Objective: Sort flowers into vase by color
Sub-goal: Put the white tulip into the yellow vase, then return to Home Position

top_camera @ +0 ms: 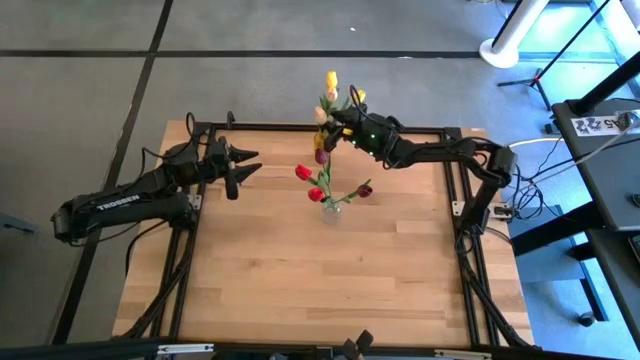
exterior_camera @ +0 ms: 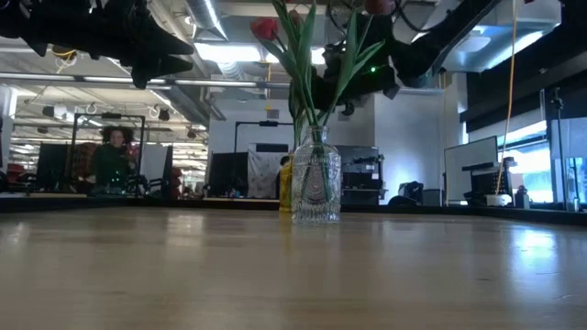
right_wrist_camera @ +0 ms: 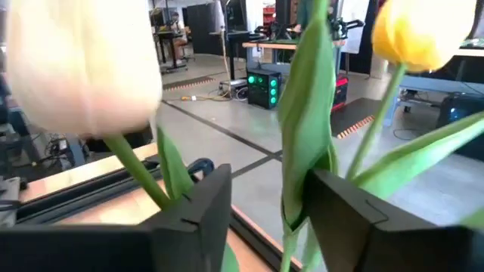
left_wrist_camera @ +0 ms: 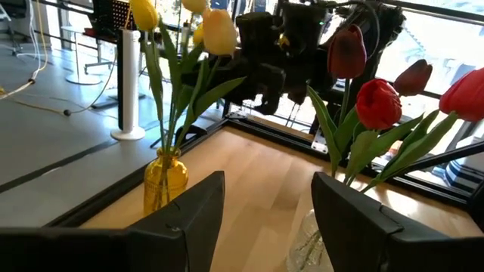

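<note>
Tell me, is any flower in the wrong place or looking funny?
No, the dark maroon tulips stand with the red ones in the clear vase, not among the yellow flowers in the yellow vase. The right tool is at that bunch. Nothing looks spilled or broken.

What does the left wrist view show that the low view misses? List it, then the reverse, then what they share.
Only the left wrist view: the yellow tulip and cream tulip heads above the yellow vase.
Only the low view: the clear vase in full, standing on the table, and a person in the room behind.
Both: red tulips, their green stems and leaves, part of the clear vase, the left gripper, and the right gripper up among the flowers.
</note>
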`<action>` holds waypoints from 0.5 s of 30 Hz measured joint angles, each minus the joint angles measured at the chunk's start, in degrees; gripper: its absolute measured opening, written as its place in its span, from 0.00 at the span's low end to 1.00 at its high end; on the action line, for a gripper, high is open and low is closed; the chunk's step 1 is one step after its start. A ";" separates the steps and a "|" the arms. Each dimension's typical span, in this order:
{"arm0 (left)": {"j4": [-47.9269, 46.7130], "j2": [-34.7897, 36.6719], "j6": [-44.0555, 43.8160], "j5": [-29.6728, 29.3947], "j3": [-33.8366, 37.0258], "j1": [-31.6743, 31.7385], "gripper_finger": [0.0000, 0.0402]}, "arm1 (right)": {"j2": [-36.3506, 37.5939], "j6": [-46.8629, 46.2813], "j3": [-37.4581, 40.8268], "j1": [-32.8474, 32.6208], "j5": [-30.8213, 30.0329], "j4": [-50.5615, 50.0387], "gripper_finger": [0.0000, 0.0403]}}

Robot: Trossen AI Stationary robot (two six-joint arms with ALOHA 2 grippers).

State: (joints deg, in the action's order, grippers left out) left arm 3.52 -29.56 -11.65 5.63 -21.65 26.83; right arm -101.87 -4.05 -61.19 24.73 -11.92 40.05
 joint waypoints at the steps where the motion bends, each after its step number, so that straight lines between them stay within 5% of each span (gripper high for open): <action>1: 0.12 0.00 0.01 0.00 0.00 0.00 0.48 | 0.64 0.01 0.00 0.00 0.04 -0.91 0.42; 15: 0.25 -0.04 -1.32 1.37 0.00 -0.01 0.48 | 2.60 -0.41 -0.93 0.04 1.16 -16.02 0.56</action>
State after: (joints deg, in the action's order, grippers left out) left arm 3.77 -29.61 -12.97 7.00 -21.65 26.82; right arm -99.27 -4.47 -62.12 24.77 -10.77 24.03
